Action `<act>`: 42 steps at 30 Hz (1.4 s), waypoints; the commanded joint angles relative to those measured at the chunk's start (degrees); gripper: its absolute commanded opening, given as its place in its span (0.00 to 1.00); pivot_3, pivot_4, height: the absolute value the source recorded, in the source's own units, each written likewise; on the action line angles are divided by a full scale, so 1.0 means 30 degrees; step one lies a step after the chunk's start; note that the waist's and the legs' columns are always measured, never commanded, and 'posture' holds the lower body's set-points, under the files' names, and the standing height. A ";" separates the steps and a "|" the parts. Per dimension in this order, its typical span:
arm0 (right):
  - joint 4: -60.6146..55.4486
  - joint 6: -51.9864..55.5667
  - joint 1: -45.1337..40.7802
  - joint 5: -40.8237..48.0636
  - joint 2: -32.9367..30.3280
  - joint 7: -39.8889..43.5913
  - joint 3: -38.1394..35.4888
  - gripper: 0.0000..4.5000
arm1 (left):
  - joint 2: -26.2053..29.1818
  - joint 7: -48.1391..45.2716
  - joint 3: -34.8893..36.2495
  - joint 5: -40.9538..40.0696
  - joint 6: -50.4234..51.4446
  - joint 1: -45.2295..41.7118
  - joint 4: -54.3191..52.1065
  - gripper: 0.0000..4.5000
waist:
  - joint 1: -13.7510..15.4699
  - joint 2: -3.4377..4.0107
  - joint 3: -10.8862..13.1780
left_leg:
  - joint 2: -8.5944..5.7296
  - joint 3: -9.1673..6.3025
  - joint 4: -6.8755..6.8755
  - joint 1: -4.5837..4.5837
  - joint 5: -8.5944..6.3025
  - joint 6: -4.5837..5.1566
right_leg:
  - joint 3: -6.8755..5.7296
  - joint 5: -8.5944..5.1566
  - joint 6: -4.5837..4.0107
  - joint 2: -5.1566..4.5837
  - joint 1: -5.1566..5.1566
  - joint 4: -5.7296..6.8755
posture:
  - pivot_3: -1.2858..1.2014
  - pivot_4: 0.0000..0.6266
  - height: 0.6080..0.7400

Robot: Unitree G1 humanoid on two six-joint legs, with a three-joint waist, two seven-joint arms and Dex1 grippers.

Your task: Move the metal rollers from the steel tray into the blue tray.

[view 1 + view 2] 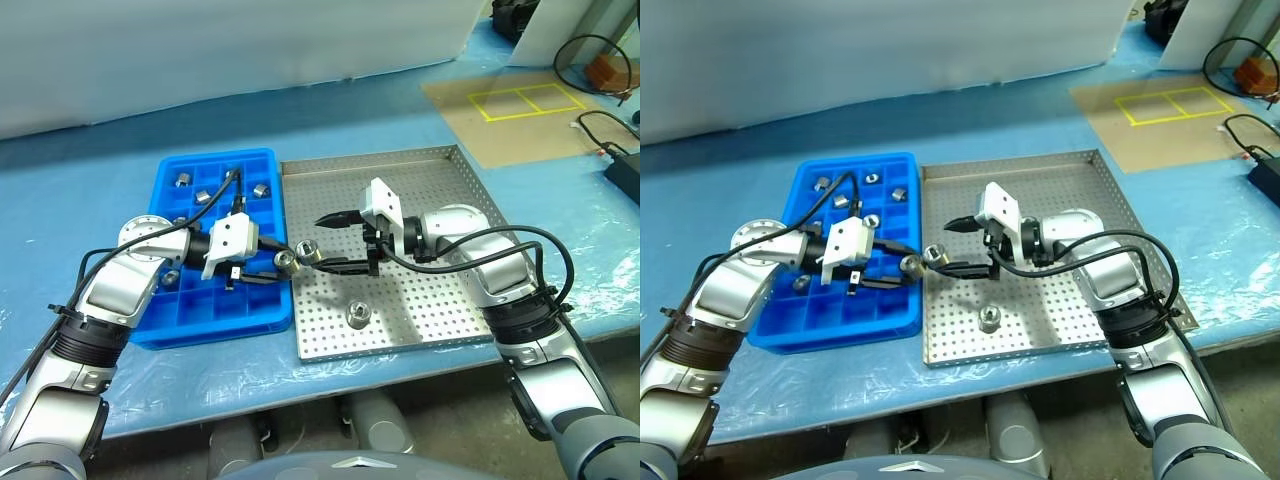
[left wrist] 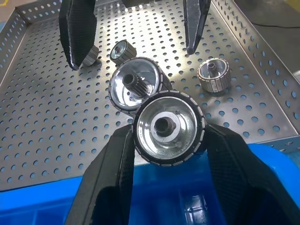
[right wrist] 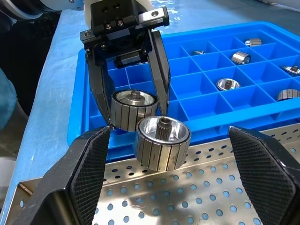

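Steel rollers are lying in both trays at this moment. The left tool point(image 1: 272, 257) is gripping one metal roller point(image 1: 286, 262) by its ribbed sides, holding it over the seam where the blue tray point(image 1: 262, 166) is meeting the steel tray point(image 1: 440, 180), probably so it can be carried back over a compartment. A second roller point(image 1: 306, 249) is sitting right against the held one, just inside the steel tray's edge; whether it is resting on the perforated floor or hanging against the first I cannot tell. The right tool point(image 1: 322, 243) is standing wide, released, its fingers straddling that second roller from the opposite side without touching it, likely waiting for room to close. Another roller point(image 1: 357, 315) is standing alone nearer the front rim of the steel tray, on the perforated floor. Several rollers point(image 1: 261, 189) are already sitting in separate compartments of the blue tray.
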 commanded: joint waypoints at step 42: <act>0.2952 -0.3198 0.0343 -0.2275 -0.2446 -0.0149 -0.0159 0.36 | 0.0363 0.1125 0.1363 -0.1003 0.0014 0.0549 -0.1477 0.43 | -0.0199 -0.0001 0.0000 | -0.0002 -0.0001 0.0001 0.0002 0.0000 0.0003 | -0.0002 0.0000 0.0000 0.0000 0.0005 -0.0001 | 0.27 0.24 1.00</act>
